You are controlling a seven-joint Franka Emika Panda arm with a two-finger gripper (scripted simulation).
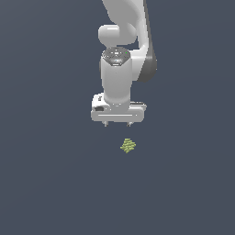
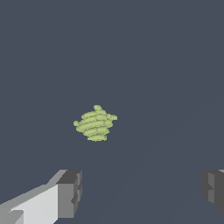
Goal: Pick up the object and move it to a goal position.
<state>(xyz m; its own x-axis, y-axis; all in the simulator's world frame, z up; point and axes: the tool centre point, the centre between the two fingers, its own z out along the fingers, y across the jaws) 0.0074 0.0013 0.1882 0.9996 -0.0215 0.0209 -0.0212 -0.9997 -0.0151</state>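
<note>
The object (image 1: pixel 128 146) is a tiny yellow-green, ridged, lumpy thing with striped layers. It lies on the dark grey-blue floor, below the white gripper (image 1: pixel 118 124) and slightly toward the exterior view's right. It also shows in the wrist view (image 2: pixel 95 124). The gripper (image 2: pixel 140 192) is open and empty, its fingers spread wide, and it stands apart from the object. Both grey fingertips show in the wrist view with a wide gap between them.
The dark floor (image 1: pixel 46 183) fills both views. The white arm (image 1: pixel 120 41) rises above the gripper in the exterior view.
</note>
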